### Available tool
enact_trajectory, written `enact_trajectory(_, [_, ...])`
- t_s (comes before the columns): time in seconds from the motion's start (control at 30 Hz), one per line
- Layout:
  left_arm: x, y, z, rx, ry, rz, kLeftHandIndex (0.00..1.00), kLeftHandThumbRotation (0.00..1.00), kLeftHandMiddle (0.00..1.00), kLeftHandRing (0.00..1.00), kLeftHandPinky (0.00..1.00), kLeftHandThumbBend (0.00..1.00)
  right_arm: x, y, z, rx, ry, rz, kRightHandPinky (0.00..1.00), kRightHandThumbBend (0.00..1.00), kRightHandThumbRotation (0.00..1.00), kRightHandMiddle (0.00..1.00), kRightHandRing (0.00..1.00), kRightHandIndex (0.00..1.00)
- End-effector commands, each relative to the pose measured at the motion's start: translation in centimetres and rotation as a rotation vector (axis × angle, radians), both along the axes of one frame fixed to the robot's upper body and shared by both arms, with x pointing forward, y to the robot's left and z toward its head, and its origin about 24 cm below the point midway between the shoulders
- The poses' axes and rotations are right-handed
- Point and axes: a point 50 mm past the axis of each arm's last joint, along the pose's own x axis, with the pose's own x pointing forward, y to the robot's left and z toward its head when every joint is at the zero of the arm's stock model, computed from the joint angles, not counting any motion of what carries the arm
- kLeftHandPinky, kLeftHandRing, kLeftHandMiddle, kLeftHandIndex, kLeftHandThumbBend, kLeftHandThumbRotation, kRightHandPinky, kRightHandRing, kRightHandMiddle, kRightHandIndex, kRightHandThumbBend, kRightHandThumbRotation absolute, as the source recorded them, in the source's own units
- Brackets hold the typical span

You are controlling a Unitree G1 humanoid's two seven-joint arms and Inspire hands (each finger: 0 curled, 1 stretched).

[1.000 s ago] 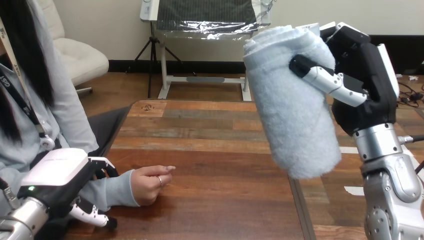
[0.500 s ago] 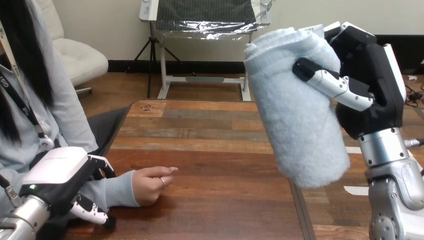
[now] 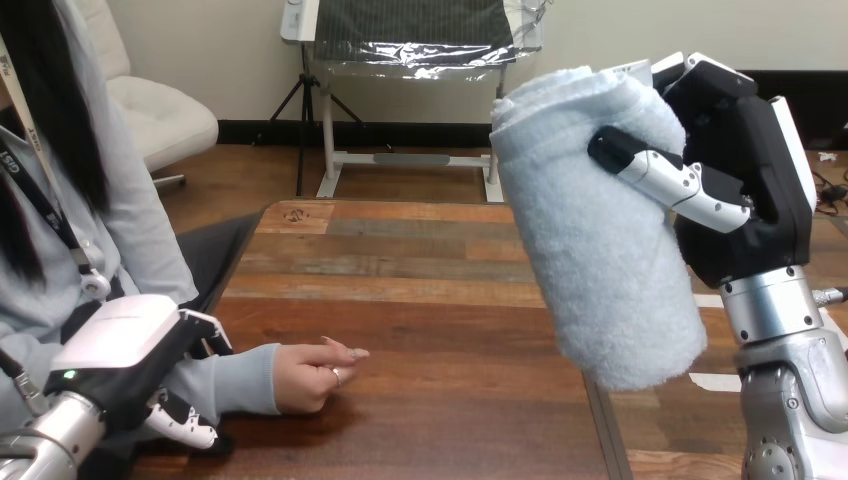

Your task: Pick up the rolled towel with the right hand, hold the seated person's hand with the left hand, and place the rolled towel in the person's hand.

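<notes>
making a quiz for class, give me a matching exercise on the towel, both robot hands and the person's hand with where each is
1 rolled towel
2 right hand
3 left hand
4 person's hand

a resting on the table
b curled round the towel
c held up off the table
d low at the view's left, by the person's sleeve

Pairs: 1-c; 2-b; 3-d; 4-a

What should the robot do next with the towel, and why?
Probably swing the towel left and down toward the person's hand: the right hand grips it high over the table, while that hand rests on it beside the left hand.
</notes>
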Motion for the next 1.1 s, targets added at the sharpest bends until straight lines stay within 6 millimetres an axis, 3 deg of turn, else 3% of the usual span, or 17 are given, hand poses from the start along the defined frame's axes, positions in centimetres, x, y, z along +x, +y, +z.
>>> enact_trajectory(0.0, [1.5,-0.7,1.1,-0.012,-0.057,-0.027,0.5,0.1,0.49,0.46,0.47,0.96,-0.1,0.7,2.3,0.008,-0.103,0.025,0.2,0.53,0.0,0.38,0.27,0.38])
enact_trajectory(0.57, [1.5,-1.2,0.9,-0.035,-0.092,-0.059,0.39,0.0,0.4,0.36,0.37,0.93,-0.1,1.0,1.8,0.008,-0.068,0.021,0.19,0.53,0.0,0.38,0.27,0.37])
enact_trajectory(1.07, [1.5,-1.6,1.8,-0.05,-0.133,-0.081,0.34,0.0,0.36,0.31,0.32,0.9,0.4,1.5,1.0,0.023,-0.007,0.067,0.21,0.41,0.0,0.39,0.29,0.38])
